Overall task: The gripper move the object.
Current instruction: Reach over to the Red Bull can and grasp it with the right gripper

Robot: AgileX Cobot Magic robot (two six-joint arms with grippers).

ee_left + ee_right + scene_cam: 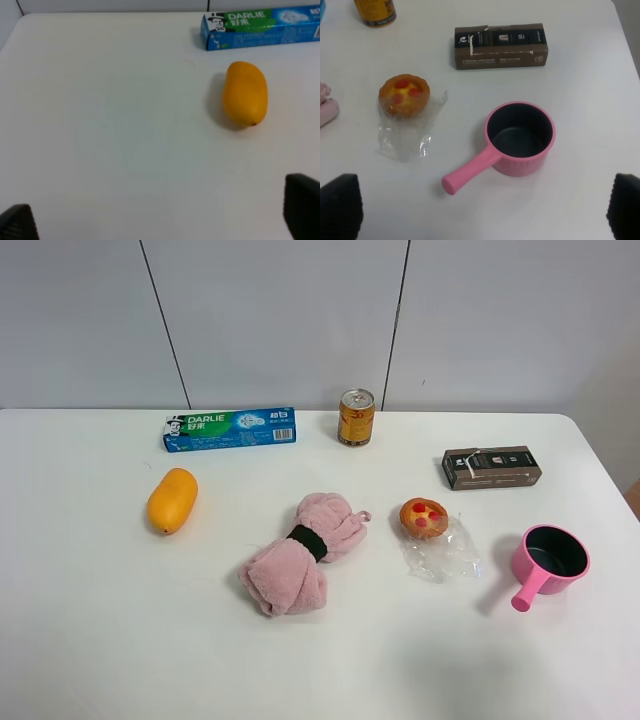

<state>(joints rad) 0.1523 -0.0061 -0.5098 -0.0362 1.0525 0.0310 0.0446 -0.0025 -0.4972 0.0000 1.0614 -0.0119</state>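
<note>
Can (356, 417) upright on table (100, 640), unheld.
Left gripper (160, 215) spread wide, mango (245, 93) ahead; right gripper (482, 207) spread wide, pink pot (520, 137) just ahead, can beyond.

Along the back of the table (90, 640): toothpaste box (230, 429) to the left, can (356, 417) right of it. Before the box, further left: mango (172, 500). In the middle: rolled towel (300, 552). Right of the towel: tart (424, 518) on a plastic wrapper (445, 558). Behind these, rightward: carton (492, 467). Far right, before the carton: pot (565, 580), handle toward the front.
</note>
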